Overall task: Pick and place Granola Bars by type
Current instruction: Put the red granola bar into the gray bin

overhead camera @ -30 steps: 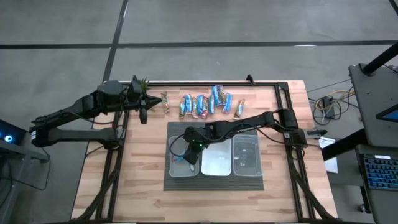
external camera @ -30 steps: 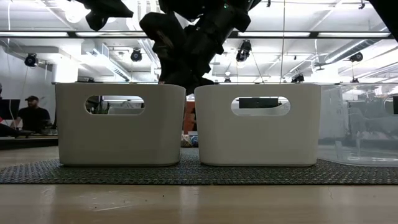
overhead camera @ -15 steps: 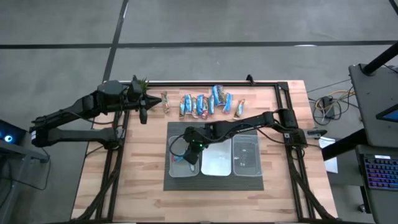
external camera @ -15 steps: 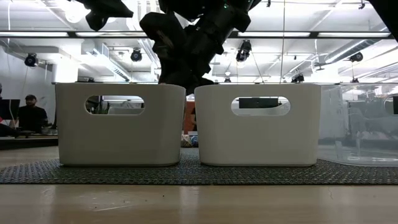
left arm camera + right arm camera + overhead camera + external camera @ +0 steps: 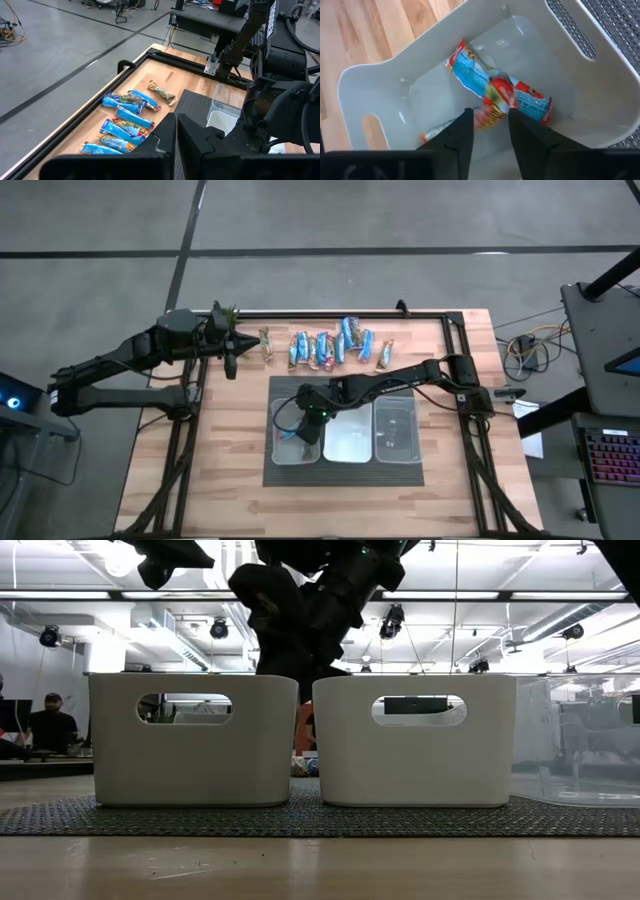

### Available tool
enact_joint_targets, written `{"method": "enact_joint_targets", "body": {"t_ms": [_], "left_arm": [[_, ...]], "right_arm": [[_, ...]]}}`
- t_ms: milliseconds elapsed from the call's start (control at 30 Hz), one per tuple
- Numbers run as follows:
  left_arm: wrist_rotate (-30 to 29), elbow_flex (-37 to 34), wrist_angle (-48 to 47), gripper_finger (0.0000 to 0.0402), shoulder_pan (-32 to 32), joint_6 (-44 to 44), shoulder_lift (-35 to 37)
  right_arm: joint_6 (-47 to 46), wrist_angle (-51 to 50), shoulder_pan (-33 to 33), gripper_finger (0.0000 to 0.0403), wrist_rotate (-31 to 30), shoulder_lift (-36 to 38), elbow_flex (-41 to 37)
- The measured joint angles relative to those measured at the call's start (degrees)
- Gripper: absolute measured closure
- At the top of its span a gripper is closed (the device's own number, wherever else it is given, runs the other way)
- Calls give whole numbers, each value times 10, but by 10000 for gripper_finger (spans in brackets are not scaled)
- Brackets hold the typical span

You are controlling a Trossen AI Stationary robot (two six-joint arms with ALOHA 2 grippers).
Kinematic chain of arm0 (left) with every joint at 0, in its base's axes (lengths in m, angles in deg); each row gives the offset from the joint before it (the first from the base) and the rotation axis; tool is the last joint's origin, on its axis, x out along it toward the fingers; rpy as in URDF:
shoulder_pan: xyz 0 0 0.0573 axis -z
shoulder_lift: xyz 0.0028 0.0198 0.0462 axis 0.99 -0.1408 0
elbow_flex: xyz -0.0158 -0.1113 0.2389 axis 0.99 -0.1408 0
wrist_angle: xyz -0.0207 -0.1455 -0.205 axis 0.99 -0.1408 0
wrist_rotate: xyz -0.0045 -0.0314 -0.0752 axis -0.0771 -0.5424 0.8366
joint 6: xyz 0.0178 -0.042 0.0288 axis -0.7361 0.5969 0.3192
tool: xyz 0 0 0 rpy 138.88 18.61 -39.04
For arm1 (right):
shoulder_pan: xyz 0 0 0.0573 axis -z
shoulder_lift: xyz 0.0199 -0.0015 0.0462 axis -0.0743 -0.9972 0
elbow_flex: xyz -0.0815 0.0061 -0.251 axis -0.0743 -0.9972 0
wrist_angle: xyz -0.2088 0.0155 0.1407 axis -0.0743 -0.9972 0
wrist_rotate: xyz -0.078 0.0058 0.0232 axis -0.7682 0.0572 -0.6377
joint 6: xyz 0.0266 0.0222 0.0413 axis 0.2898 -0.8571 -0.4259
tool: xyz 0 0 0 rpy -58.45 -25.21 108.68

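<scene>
Since the earlier frame almost nothing on the table has shifted; only the right gripper (image 5: pixel 489 125) has parted its fingers a little, and a bar seen between them now lies loose.

This granola bar (image 5: pixel 492 105), red and orange, is just beyond the fingertips and inside the left bin (image 5: pixel 283 448), on top of a blue bar with red ends (image 5: pixel 470 75) that lies slanted on the bin's floor. A third wrapper (image 5: pixel 437 131) shows partly beside the gripper's left finger (too hidden to tell its type). The fingers stand apart with a narrow gap and nothing is clamped between them.

The rest of the granola bars (image 5: pixel 325 347) lie in a row on the wooden table (image 5: pixel 200 470), behind the left bin, near the far edge. One brownish bar (image 5: pixel 266 343) lies at the row's left end, another (image 5: pixel 386 353) at its right end.

To the right of the left bin stand the middle bin (image 5: pixel 348 442) and the clear bin (image 5: pixel 396 432), all three on a dark mat (image 5: pixel 345 476).

The left gripper (image 5: pixel 230 364), with its fingers pressed together and holding nothing, hovers well to the left of the left bin and behind it, beside a small green plant (image 5: pixel 228 312).
</scene>
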Motion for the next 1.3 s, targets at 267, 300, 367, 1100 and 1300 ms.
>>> {"method": "enact_joint_targets", "body": {"t_ms": [267,300,367,1100,1300], "left_arm": [[0,0,0,401,0,0,0],[0,0,0,401,0,0,0],[0,0,0,401,0,0,0],[0,0,0,401,0,-2,1],[0,0,0,401,0,-2,3]], "right_arm": [[-1,2,0,249,-1,2,0],[0,1,0,248,-2,3,0],[0,-3,0,249,-2,6,2],[73,-44,3,394,-5,120,9],[104,-44,14,394,-6,183,-5]]}}
